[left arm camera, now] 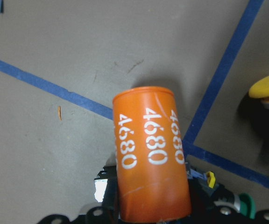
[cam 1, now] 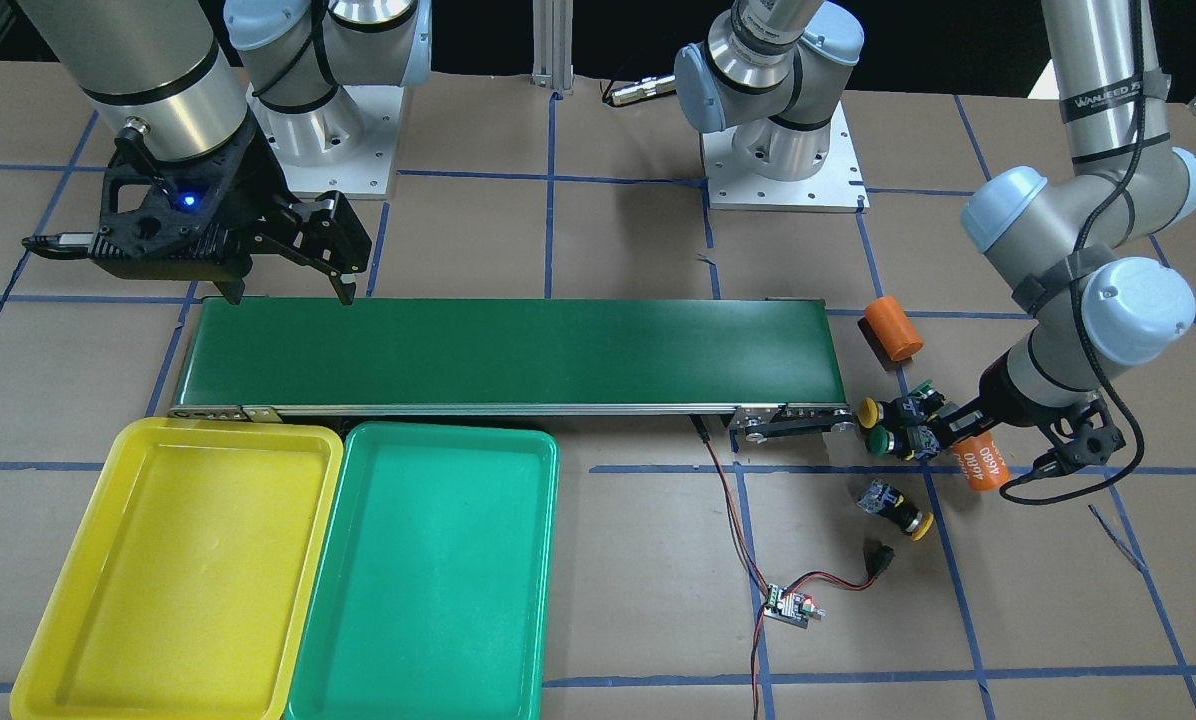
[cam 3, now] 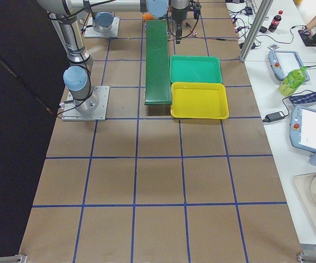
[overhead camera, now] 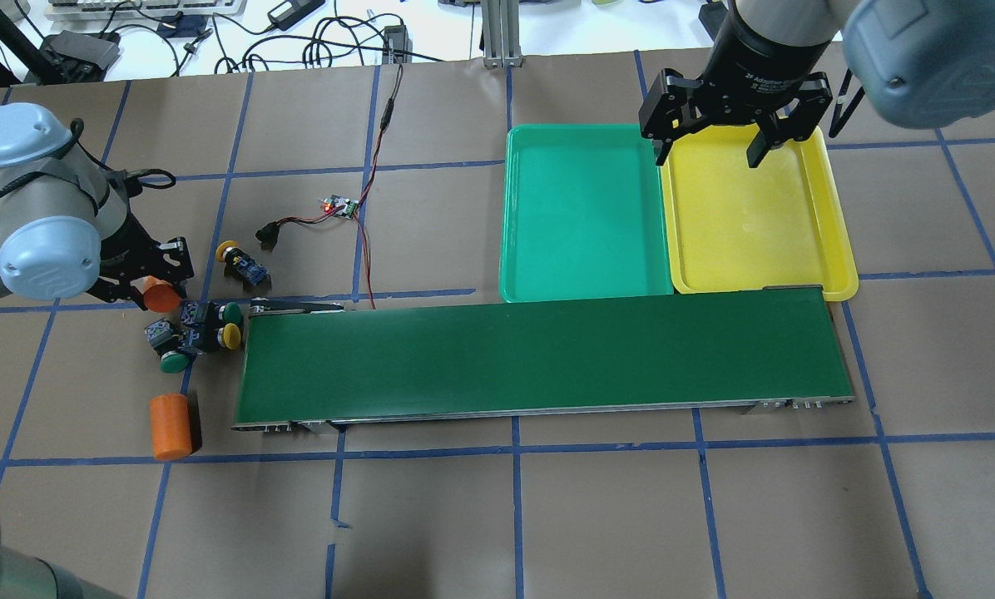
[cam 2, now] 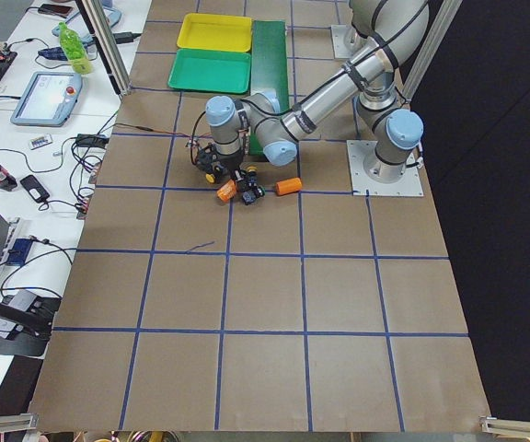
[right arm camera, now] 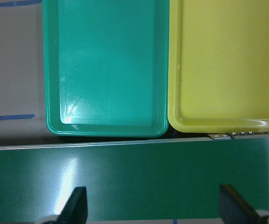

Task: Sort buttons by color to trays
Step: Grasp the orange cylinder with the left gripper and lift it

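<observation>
Conveyor belt [overhead camera: 547, 358] runs down the middle of the table. Green tray [overhead camera: 581, 208] and yellow tray [overhead camera: 755, 225] sit side by side against its far edge at the right end, with no buttons in either, so sorting looks not yet started.

Right gripper [overhead camera: 707, 156] hovers over the seam between the trays, jaws spread wide, nothing between them.

Left gripper [cam 1: 950, 432] is low at the belt's other end, right at the button cluster. An orange cylinder marked 4680 [left arm camera: 151, 163] fills its wrist view and touches it. The jaws are clamped on the cylinder. A second orange cylinder [overhead camera: 170, 426] lies near the belt's near corner.

There are four buttons, all on the table off the belt's left end:
- Green-capped button [overhead camera: 232, 313], yellow-capped button [overhead camera: 230, 335] and another green-capped button [overhead camera: 173, 363] are bunched together, apparently touching.
- Lone yellow button [overhead camera: 229, 247] lies on its side, apart from them, near the circuit board [overhead camera: 339, 206].

Judgement on handling:
- The buttons are likely light, rigid hard plastic, not fragile.
- The domed caps are smooth and likely to slip, so pinch across the flat sides of the blocky body instead.
- The lone yellow one has finger room, so it is the easiest pick. In the cluster a neighbour could get nudged.
</observation>
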Controlling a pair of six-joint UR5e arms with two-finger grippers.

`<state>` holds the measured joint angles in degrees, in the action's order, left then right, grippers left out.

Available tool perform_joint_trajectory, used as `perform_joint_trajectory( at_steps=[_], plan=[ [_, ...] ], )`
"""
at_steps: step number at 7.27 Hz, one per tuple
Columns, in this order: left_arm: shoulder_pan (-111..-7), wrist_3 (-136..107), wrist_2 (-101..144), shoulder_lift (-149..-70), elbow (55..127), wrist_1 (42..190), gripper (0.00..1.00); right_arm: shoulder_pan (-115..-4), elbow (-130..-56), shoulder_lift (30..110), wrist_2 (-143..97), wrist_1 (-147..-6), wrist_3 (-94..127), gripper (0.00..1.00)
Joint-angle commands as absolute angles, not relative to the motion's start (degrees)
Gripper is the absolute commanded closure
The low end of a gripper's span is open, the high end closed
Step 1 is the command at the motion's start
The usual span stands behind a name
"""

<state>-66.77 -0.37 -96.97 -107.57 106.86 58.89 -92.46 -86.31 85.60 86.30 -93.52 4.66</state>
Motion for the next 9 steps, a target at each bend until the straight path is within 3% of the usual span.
perform_joint_trajectory(
  at_steps=[1,3,9],
  plan=[
    [-67.7,-3.8,-96.2,-103.2,102.9,72.5,1.00,-92.5,-86.3,85.6,86.3,-93.5,4.7,0.00],
    [-68.0,-13.0,-85.0,-100.3,98.9,88.9,1.00,-92.5,-86.3,85.6,86.3,-93.5,4.7,0.00],
    [-73.2,-25.3,-66.0,-98.9,106.9,93.4,1.00,-92.5,-86.3,85.6,86.3,-93.5,4.7,0.00]
  ],
)
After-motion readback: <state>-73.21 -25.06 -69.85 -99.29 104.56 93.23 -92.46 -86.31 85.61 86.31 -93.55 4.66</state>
